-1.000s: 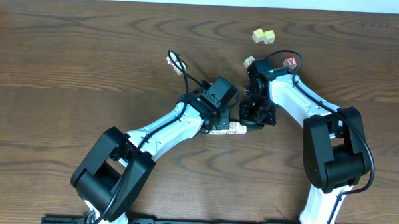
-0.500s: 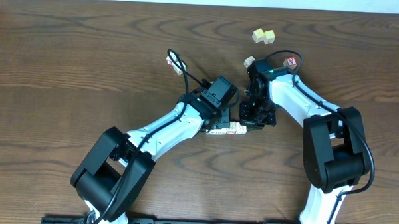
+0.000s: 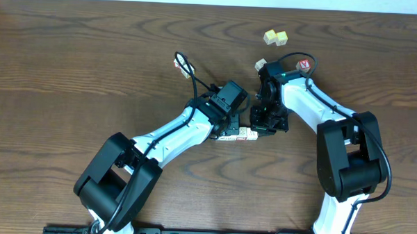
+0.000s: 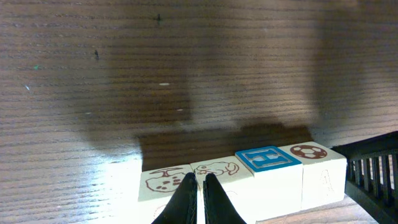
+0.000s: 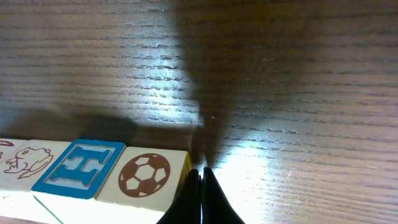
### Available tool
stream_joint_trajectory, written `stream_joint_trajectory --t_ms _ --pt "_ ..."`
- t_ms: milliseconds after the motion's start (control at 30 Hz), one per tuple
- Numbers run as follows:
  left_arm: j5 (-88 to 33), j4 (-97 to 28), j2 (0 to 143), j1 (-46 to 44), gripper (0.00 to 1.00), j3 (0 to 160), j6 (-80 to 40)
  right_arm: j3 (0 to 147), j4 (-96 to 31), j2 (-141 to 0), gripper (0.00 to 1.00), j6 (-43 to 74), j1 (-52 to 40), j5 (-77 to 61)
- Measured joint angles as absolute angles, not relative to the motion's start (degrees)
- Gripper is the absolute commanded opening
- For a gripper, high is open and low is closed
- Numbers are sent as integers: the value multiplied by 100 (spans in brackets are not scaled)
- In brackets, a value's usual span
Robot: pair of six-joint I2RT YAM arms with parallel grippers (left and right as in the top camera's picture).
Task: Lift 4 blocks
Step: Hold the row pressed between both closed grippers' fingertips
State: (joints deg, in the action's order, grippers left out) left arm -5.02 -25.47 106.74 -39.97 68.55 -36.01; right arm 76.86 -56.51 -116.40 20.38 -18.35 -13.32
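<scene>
Four pale blocks lie end to end in one row on the table [image 3: 71,56]. In the left wrist view they show a spotted print [image 4: 163,182], a frog [image 4: 214,168], a blue H [image 4: 267,158] and a football [image 4: 309,151]. My left gripper [image 4: 199,178] is shut, its tips on top of the row at the seam between the first two blocks. My right gripper [image 5: 201,172] is shut too, its tips beside the football block [image 5: 144,174] at the row's other end. From overhead the row [image 3: 237,135] sits between the left gripper [image 3: 225,128] and the right gripper [image 3: 264,126], partly hidden by them.
Two yellowish cubes [image 3: 275,37] lie at the back. A cube with a red letter [image 3: 305,65] and a pale cube [image 3: 260,64] sit by the right arm. Another small cube [image 3: 179,62] lies behind the left arm beside its cable.
</scene>
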Motion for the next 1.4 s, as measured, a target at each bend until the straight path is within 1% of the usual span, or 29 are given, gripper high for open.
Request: stream_joint_trajectory --t_ms 1400 --pt "-473 -2506 10674 -4025 7 6853 -3601 7686 -5717 -11640 1 2038 -1835 -1332"
